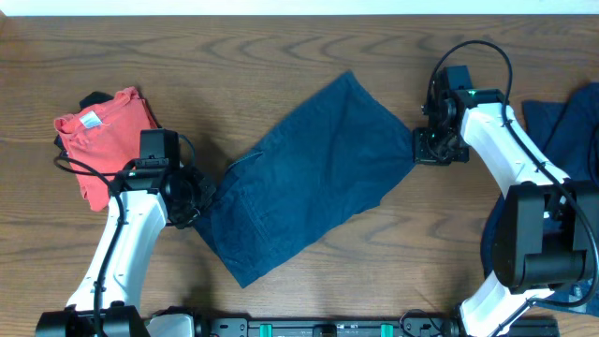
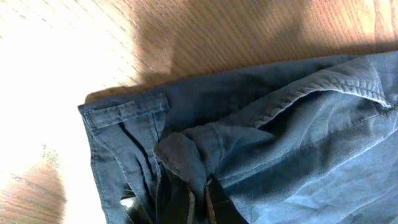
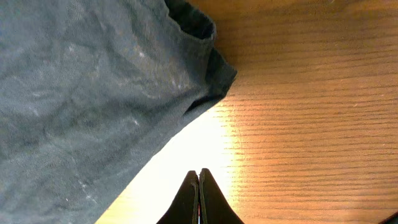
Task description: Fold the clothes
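Lying diagonally across the centre of the overhead frame, the navy shorts [image 1: 314, 173] are pinched at their lower-left waistband by the left gripper [image 2: 173, 200], apparently to start a fold. The right gripper [image 3: 199, 186], clenched empty, rests just beside the right-hand hem.

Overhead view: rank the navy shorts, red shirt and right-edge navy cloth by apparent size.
1. navy shorts, clearly largest.
2 or 3. red shirt and navy cloth: unranked, since the frame edge and the right arm hide much of the cloth.
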`<state>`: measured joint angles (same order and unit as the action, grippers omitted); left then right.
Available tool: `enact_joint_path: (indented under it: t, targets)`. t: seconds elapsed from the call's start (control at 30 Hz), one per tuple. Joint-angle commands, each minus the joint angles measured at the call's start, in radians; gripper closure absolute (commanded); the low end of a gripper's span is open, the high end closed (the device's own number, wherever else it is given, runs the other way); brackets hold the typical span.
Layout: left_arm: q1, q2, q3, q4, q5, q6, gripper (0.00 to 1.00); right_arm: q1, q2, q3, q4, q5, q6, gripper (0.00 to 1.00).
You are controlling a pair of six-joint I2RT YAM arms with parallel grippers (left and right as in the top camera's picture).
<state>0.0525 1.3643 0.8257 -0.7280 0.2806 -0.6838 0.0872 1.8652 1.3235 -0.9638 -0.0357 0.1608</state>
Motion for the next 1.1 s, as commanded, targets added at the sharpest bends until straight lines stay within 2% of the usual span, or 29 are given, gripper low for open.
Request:
enact_joint_path:
  t: [0.0, 0.47, 1.07]
  targets:
    - [0.005, 0.006, -0.012, -0.008, -0.032, -0.005, 0.94, -0.004, 0.005, -0.028, 0.012, -0.018, -0.027, 0.99]
    - [0.005, 0.006, -0.012, -0.027, -0.032, 0.010, 0.94, -0.003, 0.005, -0.211, 0.392, -0.018, -0.005, 0.98]
    - [0.005, 0.006, -0.012, -0.027, -0.032, 0.010, 0.94, -0.003, 0.082, -0.219, 0.426, 0.029, -0.001, 0.96]
